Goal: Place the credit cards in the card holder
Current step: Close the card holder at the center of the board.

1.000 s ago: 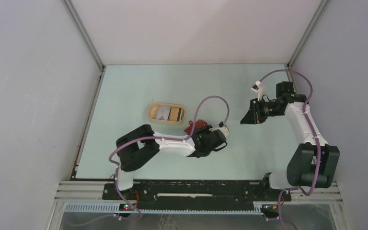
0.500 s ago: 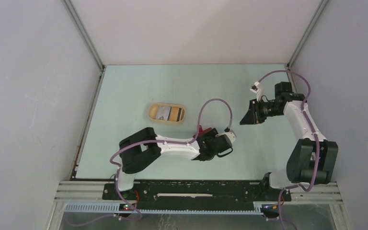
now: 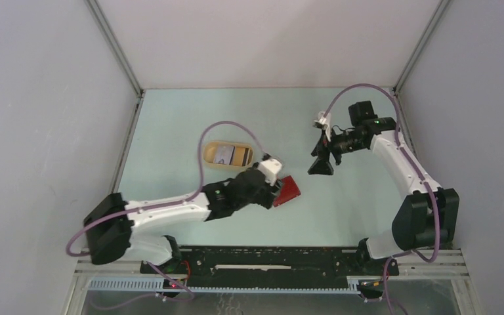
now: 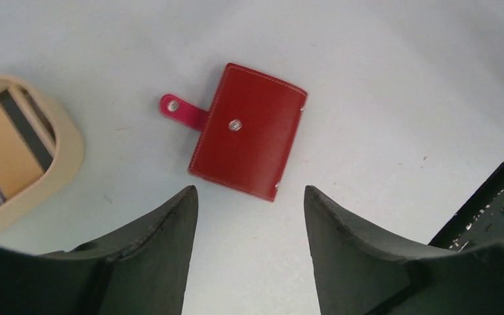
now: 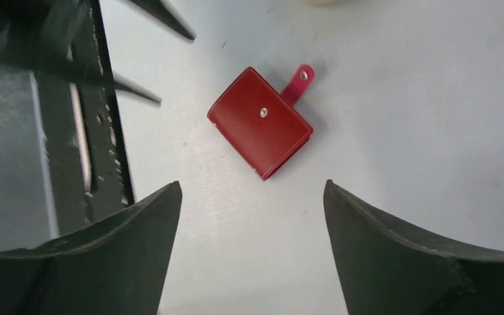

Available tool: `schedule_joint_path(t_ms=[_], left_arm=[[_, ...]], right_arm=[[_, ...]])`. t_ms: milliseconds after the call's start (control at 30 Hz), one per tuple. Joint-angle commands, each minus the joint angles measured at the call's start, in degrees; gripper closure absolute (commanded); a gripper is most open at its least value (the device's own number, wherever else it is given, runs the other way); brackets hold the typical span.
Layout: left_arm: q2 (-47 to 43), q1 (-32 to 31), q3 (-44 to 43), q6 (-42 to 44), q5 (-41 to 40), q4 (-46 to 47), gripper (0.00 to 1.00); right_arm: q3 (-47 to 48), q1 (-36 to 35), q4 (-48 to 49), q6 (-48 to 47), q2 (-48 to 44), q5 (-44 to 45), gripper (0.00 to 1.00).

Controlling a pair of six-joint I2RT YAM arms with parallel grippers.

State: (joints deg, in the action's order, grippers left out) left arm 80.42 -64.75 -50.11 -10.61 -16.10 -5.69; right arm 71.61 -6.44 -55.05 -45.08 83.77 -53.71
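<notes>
At tabletop (image 3: 190, 118) centre: the card holder (image 4: 248, 140) lies flat and folded shut, red outer face up, with its strap tab (image 4: 174, 106) unsnapped and sticking out to one side.
Left pincer (image 4: 249, 200): spread wide and carrying nothing; you find it above the holder and just short of it, with no contact.
Right pincer (image 5: 252, 193): also spread wide and empty, looking down on the same holder from the other side.
Credit cards (image 4: 0, 141): stacked in the tan dish (image 4: 72, 147), near the holder but apart from it. An orange card with a dark stripe shows, with a pale one at the edge. None is in the holder.
Change, holder: a second ago it sat tilted under the left pincer close by the dish. It is now let go, lying flat and farther toward the right arm.
Change, arms: the left arm has drawn back with its shoulder swung outward, and the right arm has swung in from the far right.
Meaning for you: this looks like a repositioning with no cards yet loaded. Both arms can probably reach the holder now, and opening it likely comes first.
Risk: the holder is thin and flat, so it may slide when you pry the flap.
</notes>
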Motion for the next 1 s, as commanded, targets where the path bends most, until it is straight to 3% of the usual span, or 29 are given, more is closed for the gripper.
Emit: schedule_joint_path(t_ms=[0,33,100,267,367,667,967], left_arm=[[-9.4,6.2,12.6,-7.7,8.3,14.2,0.37],[-10.8,7.5,14.6,-9.0,9.6,16.3,0.39],[-13.2,9.4,17.7,-11.6,11.0,19.7,0.4],[-16.5,11.2,23.3,-14.7,9.7,24.1,0.4],[-18.0,12.1,26.7,-16.2,9.2,26.2,0.4],[-20.5,14.7,31.2,-17.1,8.9,27.8,0.4],[-20.0,15.5,32.3,-17.6,9.6,28.9,0.4]], right_arm=[[3.6,-3.5,-9.4,-35.5,3.9,-6.7,0.05],[5.7,-5.0,-10.5,-37.9,6.3,-6.9,0.01],[14.4,-7.8,-12.6,-33.7,12.8,-5.2,0.01],[42.2,-12.7,-28.4,-24.1,35.3,-0.9,0.19],[52.2,-14.2,-35.3,-24.9,45.8,0.0,0.21],[59.6,-19.0,-33.8,-20.7,55.7,6.9,0.18],[63.9,-20.0,-34.3,-15.9,61.6,10.0,0.23]])
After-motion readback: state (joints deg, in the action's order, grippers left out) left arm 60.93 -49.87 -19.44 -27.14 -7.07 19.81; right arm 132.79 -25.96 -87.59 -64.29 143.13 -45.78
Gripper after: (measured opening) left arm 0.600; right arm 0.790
